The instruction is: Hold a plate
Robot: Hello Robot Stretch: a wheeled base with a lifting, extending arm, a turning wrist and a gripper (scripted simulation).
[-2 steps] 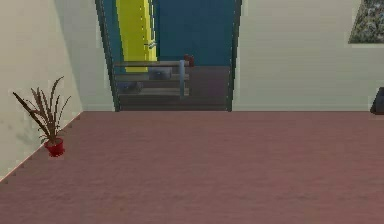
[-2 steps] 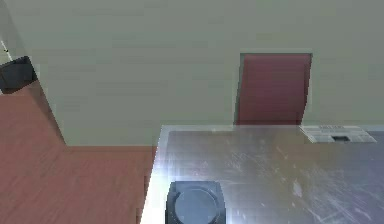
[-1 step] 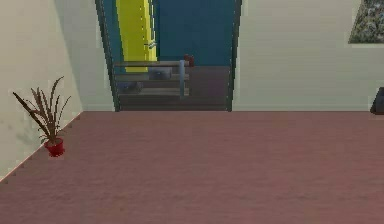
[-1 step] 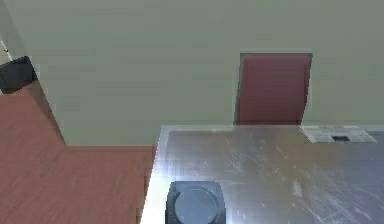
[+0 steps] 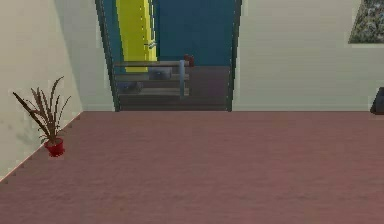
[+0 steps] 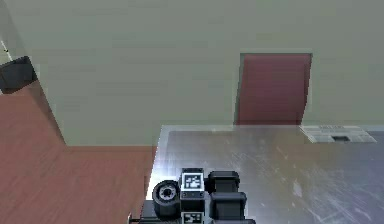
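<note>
Forward view: doorway (image 5: 168,50) ahead, grey rack (image 5: 150,78) seen within it, plant (image 5: 50,120) at left. Arm side view: steel tabletop (image 6: 290,170), claw (image 6: 163,198) low by its left edge; whether anything is held cannot be told. The plate's place cannot be told. Likely a search step: tabletop is best scanned fully, base turned slowly, before the arm (image 6: 218,205) is extended.

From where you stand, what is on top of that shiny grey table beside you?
A flat white thing lies near the grey table's far edge, at the arm side view's right. The gripper covers a patch of the near edge; what lies under it is hidden.
</note>
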